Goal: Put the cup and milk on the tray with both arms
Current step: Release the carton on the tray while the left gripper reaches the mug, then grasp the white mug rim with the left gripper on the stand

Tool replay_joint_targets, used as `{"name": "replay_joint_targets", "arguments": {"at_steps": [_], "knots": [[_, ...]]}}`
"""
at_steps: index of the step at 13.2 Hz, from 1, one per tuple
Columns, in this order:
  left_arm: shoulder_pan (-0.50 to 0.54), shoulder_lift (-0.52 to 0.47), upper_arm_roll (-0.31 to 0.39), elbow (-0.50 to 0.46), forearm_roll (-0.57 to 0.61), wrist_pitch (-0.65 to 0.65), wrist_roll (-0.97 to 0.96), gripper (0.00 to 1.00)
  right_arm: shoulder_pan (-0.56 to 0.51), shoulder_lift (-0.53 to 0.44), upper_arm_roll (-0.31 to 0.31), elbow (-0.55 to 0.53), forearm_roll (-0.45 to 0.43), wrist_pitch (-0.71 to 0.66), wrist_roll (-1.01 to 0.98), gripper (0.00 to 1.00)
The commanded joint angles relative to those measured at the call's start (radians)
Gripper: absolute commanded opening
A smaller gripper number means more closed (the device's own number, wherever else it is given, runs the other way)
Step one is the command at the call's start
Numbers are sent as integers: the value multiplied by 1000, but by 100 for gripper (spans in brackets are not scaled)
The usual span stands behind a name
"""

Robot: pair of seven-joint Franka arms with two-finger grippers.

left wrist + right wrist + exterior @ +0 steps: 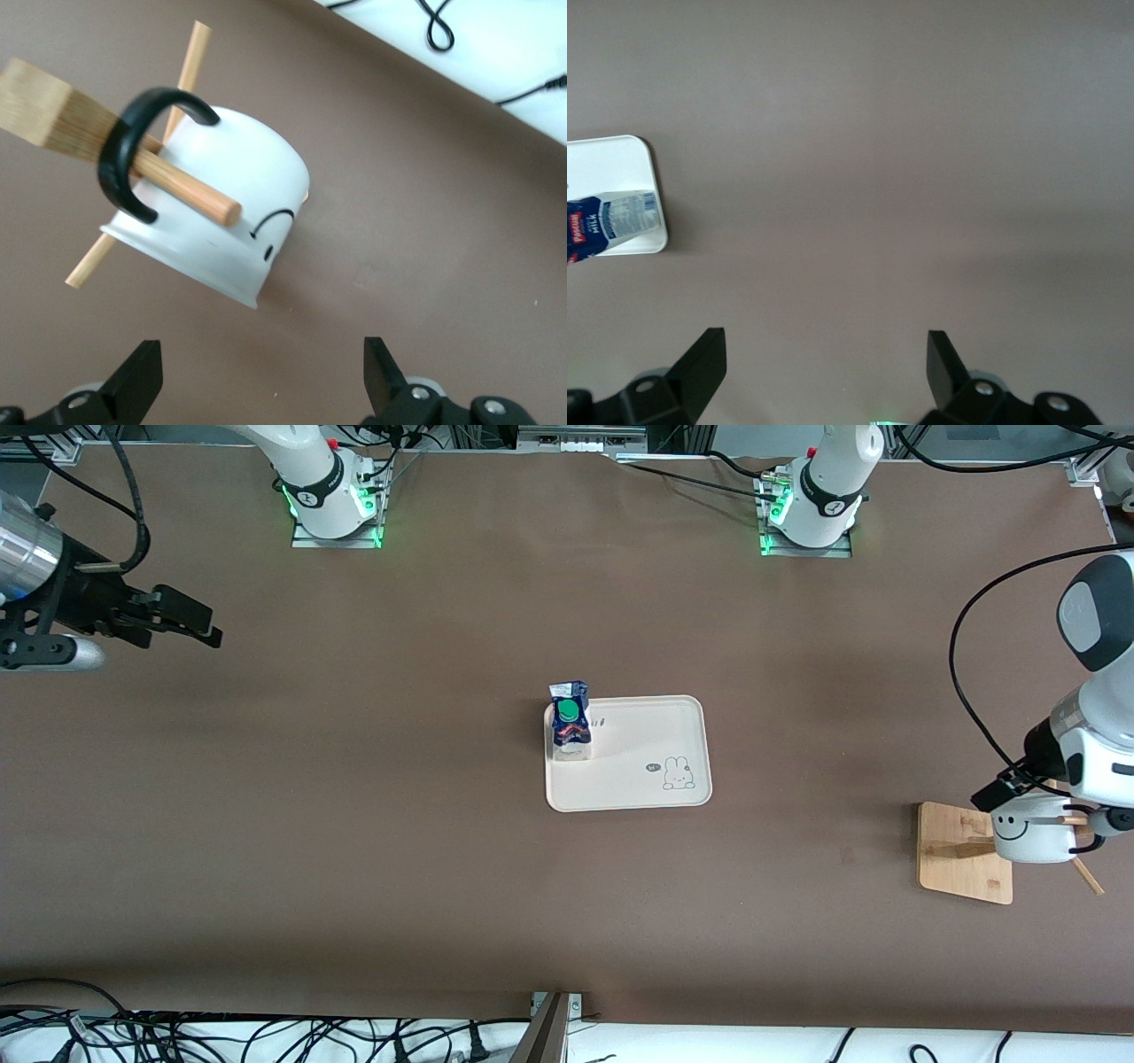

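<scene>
The milk (pixel 570 722) stands upright in the tray (pixel 647 779), in the corner toward the right arm's end and the bases; both also show in the right wrist view, the milk (pixel 611 226) on the tray's corner (pixel 611 164). The cup (pixel 1028 834) hangs tilted by its black handle on a peg of a wooden rack at the left arm's end. My left gripper (pixel 1001 790) is open just above the cup (pixel 230 212), jaws apart and clear of it (pixel 263 376). My right gripper (pixel 190 624) is open and empty over bare table at the right arm's end (pixel 824 372).
The rack has a flat wooden base (pixel 957 850), a post (pixel 44 111) and thin pegs (pixel 186 190), one through the cup's handle. The table's front edge with cables runs along the bottom of the front view.
</scene>
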Motion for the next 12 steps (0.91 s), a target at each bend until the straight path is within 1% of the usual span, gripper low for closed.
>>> {"name": "replay_joint_targets", "arguments": {"at_steps": [1, 2, 3, 4, 5, 7, 8, 9, 10, 11, 12], "knots": [[13, -90, -4, -172, 27, 188, -45, 99, -130, -51, 136, -69, -51, 7, -17, 100], [30, -99, -6, -228, 27, 292, -42, 95, -205, -53, 218, -78, -64, 10, -21, 100], [33, -116, -6, -281, 27, 366, -40, 95, -242, -55, 258, -87, -78, 13, -21, 100], [33, -131, -7, -323, 27, 420, -40, 94, -260, -58, 276, -107, -89, 30, -21, 100], [33, -153, -7, -357, 30, 444, -39, 90, -281, -59, 298, -130, -98, 54, -21, 100], [36, -156, -7, -388, 32, 513, -25, 72, -351, -62, 364, -149, -111, 87, -40, 100], [45, -147, -9, -388, 32, 533, -25, 69, -353, -62, 364, -143, -112, 87, -44, 100], [53, -122, -7, -386, 33, 578, -25, 58, -352, -62, 364, -138, -112, 87, -49, 100], [69, -118, -9, -388, 33, 603, 2, 44, -352, -62, 364, -134, -118, 87, -54, 100], [79, -118, -9, -388, 33, 606, 34, 37, -352, -59, 364, -129, -127, 90, -55, 100], [91, -117, -11, -389, 33, 606, 42, 34, -352, -55, 364, -118, -129, 90, -55, 100]]}}
